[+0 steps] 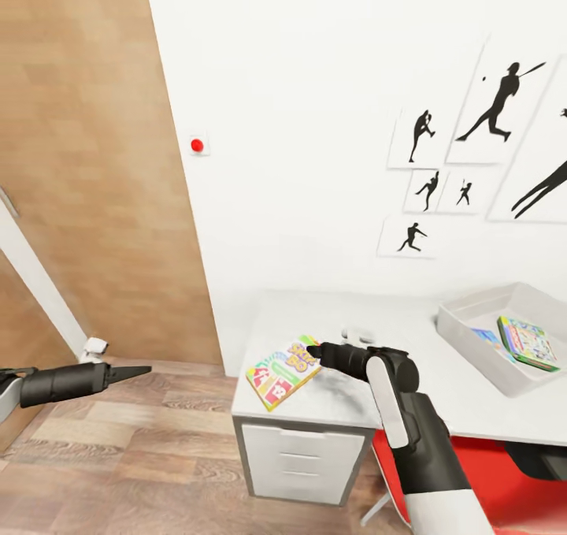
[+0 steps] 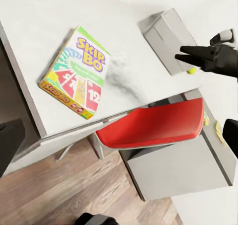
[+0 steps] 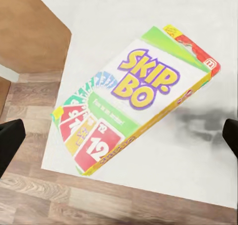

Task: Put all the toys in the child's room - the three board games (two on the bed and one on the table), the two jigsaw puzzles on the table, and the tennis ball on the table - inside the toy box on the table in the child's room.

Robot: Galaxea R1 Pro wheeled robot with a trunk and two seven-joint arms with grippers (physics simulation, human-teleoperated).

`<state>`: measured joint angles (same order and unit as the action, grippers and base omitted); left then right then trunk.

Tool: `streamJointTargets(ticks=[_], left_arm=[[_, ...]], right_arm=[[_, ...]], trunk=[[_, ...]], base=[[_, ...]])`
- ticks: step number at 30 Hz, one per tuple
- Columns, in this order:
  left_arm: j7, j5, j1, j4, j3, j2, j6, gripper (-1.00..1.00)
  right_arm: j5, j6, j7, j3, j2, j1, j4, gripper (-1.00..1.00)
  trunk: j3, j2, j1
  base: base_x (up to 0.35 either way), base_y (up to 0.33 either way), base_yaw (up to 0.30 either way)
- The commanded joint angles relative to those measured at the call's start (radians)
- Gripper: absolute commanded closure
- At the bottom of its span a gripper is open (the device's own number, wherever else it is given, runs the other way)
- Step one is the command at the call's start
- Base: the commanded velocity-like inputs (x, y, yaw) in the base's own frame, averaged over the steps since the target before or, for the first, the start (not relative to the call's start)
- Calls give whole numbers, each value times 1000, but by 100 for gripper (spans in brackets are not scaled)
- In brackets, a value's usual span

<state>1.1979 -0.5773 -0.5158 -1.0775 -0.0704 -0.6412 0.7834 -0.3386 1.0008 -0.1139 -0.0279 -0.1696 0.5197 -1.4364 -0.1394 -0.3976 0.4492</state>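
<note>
Skip-Bo box (image 1: pixel 283 371) lies flat on the white table (image 1: pixel 346 322), at the table's left end near the front corner, turned diagonally so its long axis runs from the near-left corner edge up toward the wall. The right gripper (image 1: pixel 313 353) hovers just over the box's upper right end, fingers pointing left along the tabletop; the right wrist view has the box (image 3: pixel 136 111) centred between the two finger tips, which sit wide apart with nothing held. The right arm is clearly the nearer one. The left gripper (image 1: pixel 134 373) hangs out over the wood floor (image 1: pixel 118 456), well apart from the table, tips spread wide apart and holding nothing. The toy box (image 1: pixel 504 338) sits on the table to the right, already holding flat colourful items, well apart from the Skip-Bo box. My read is that the next move is a pinch across the box's short width. Room: bare tabletop lies between box and bin, a red chair (image 1: pixel 504 480) is tucked under the table front, and the box's lower corner sits close to the table edge, so a nudge could tip it off.
</note>
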Motion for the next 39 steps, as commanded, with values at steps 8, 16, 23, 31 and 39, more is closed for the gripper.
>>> streamJointTargets(ticks=[8,16,23,31,39], left_arm=[[-7,-9,-2,1,-2,0,7,-100],[-8,-9,-2,1,-3,0,7,-100],[-9,-10,-2,2,-3,0,7,-100],[-18,-10,-3,2,-3,0,7,-100],[-45,-11,-2,2,-2,0,7,-100]], right_arm=[[-9,27,-89,0,-5,84,82,-100],[-11,27,-97,41,1,93,96,-100],[-10,28,-98,84,2,97,105,-100],[0,28,-99,81,-5,98,114,-100],[4,23,-110,73,-5,97,110,-100]], trunk=[[-8,-2,1],[-17,-2,1],[-26,-2,1],[-29,-2,1],[-29,-2,1]], base=[[161,235,-8],[109,207,-168],[45,88,-191],[118,93,-64],[143,69,-4]])
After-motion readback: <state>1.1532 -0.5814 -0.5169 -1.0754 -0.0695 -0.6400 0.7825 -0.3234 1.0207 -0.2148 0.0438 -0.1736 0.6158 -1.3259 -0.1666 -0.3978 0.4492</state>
